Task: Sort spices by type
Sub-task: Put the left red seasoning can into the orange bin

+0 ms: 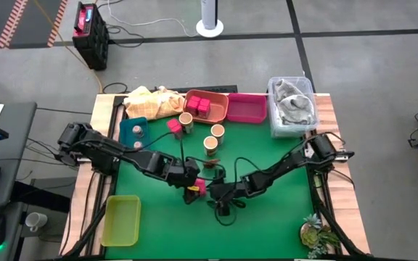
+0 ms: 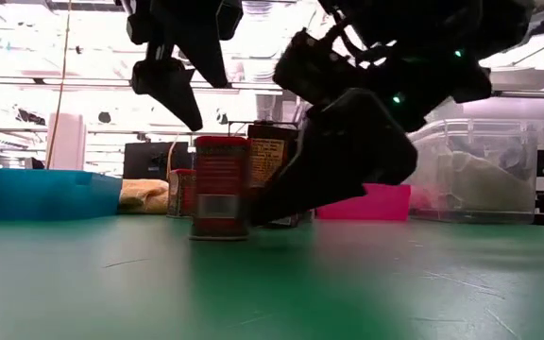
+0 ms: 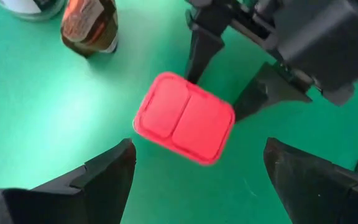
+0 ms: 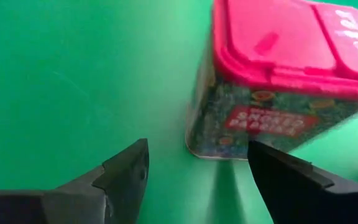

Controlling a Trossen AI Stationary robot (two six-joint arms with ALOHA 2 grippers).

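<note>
Trays, cloth and clutter around a green bench

The green bench (image 1: 267, 152) carries an orange tray (image 1: 216, 110) and a magenta tray (image 1: 247, 109) at its far edge, well beyond the tools. A teal tray (image 1: 126, 125) lies to the far left of them, just beside a pale yellow cloth (image 1: 151, 101). A yellow-green tray (image 1: 121, 220) sits near-left of the tools, a clear bin (image 1: 292, 106) of grey cloth far right, and a small plant (image 1: 313, 233) near-right.
</note>
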